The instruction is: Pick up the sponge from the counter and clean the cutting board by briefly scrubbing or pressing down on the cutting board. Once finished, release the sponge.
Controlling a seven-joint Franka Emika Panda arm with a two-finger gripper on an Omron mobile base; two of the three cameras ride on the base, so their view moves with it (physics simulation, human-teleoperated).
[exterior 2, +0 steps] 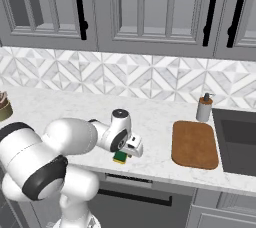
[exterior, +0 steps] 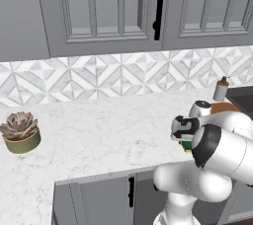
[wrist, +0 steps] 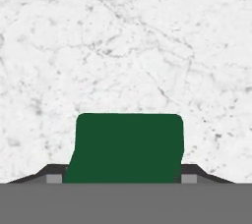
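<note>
gripper (exterior 2: 126, 153) was low over the sponge (exterior 2: 120, 157), near the counter's (exterior 2: 150, 117) front edge. in the hand view the sponge (wrist: 127, 147) sat dead centre between the two finger tips (wrist: 54, 178), green face toward the camera, its long axis running at right angles to the line from finger to finger. fingers were apart, one showing on each side of the block; couldn't tell whether the pads touched its sides yet, so not calling it clamped. sponge looked to be resting on the marble, not lifted. board (exterior 2: 195, 144) lay well apart to the robot's right, beside the sink, long axis running front to back. judgement: closing would pinch the sponge across its width, then the carry had to go rightward to the board.
</note>
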